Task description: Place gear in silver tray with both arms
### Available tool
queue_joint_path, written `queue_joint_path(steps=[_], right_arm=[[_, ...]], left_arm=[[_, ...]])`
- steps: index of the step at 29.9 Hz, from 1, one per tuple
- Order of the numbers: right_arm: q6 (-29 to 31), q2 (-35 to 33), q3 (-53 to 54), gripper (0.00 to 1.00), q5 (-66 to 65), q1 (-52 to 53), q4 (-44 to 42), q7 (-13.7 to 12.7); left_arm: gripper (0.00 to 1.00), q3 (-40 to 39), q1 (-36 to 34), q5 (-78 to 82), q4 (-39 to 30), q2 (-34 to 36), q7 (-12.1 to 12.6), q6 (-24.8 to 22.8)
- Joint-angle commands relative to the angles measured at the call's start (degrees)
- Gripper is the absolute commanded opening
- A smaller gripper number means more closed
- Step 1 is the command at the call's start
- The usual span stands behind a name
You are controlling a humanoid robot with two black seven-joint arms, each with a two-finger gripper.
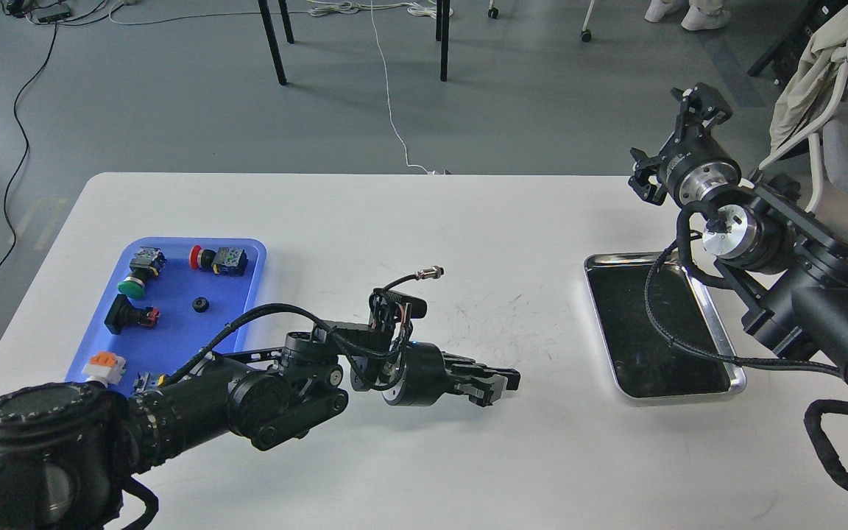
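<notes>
The gear (201, 304) is a small black toothed ring lying in the blue plastic tray (174, 346) at the left. The silver tray (718, 324) sits at the right of the white table and holds nothing. My left gripper (501, 386) hovers low over the middle of the table and points right, well to the right of the gear. Its dark fingers overlap in this view, so I cannot tell their gap. My right gripper (674, 140) is raised above the table's far right edge, behind the silver tray, with its jaws spread wide and empty.
The blue tray also holds a green push button (132, 285), a red button switch (216, 259), a black switch (129, 316) and an orange-and-white part (104, 366). A cable with a metal plug (424, 275) rises from my left wrist. Chair legs and cables are on the floor beyond.
</notes>
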Motion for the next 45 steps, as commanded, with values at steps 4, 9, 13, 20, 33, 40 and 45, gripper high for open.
queue_joint_path(steps=[4,9,13,20,33,40,45], right_arm=[[0.1,-0.2,0.0,0.99,0.0,-0.1,0.1,0.0],[0.0,0.0,-0.1,0.99,0.0,-0.2,0.0,0.0],[0.0,0.2,-0.1,0.99,0.0,-0.2,0.0,0.0],[0.1,0.0,-0.1,0.99,-0.1,-0.3,0.1,0.1],[0.1,0.1,-0.1,0.99,-0.1,-0.3,0.1,0.1],[0.0,0.3,-0.1,0.99,-0.1,-0.2,0.1,0.1],[0.1,0.3,-0.2,0.99,-0.1,-0.3,0.1,0.1]], left_arm=[[0.14,0.7,-0.6,-1.4,0.6,0.0,0.0,0.1],[0.14,0.8,-1.3,-1.6,0.7,0.0,0.0,0.0],[0.15,0.5,-1.3,-1.6,0.6,0.0,0.0,0.1],[0.29,0.6,-1.7,-1.9,0.6,0.0,0.0,0.0],[0.34,0.3,-3.1,-4.8,0.5,0.0,0.0,0.2],[0.36,1.0,-2.9,-5.0,0.0,0.0,0.0,0.3],[0.42,-0.4,-3.8,-6.7,1.3,0.0,0.0,0.3]])
